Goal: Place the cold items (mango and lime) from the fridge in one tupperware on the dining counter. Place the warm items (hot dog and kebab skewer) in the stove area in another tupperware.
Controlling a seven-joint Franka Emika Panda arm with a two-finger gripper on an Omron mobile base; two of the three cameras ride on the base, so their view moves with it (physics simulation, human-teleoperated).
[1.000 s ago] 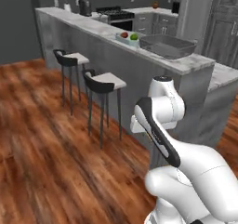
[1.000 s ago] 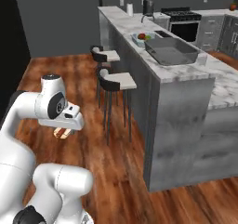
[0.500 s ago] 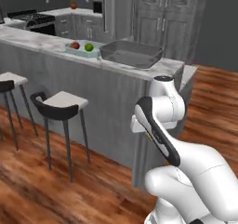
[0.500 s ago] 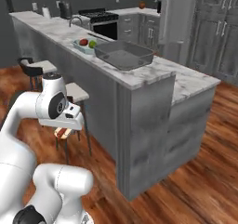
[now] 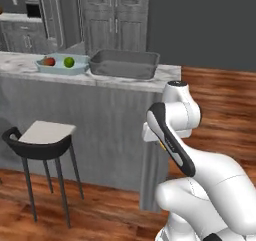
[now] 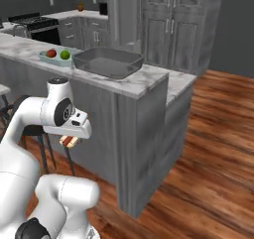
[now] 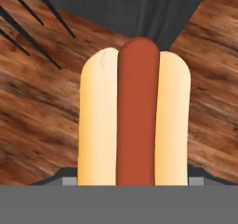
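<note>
— Tan bun and red sausage, the hot dog, sat clamped lengthwise in the gripper, low beside the marble-topped dining counter.
— Risk?
— A loose grip could have dropped it on the wooden floor; lifting might have clipped the counter edge.
— Target?
— The dark grey rectangular tray, beside the pale tray holding mango and lime.

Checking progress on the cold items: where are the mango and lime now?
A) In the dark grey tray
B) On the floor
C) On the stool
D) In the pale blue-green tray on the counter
D: the mango and lime sit in the pale tray, beside the dark grey tray.
</note>
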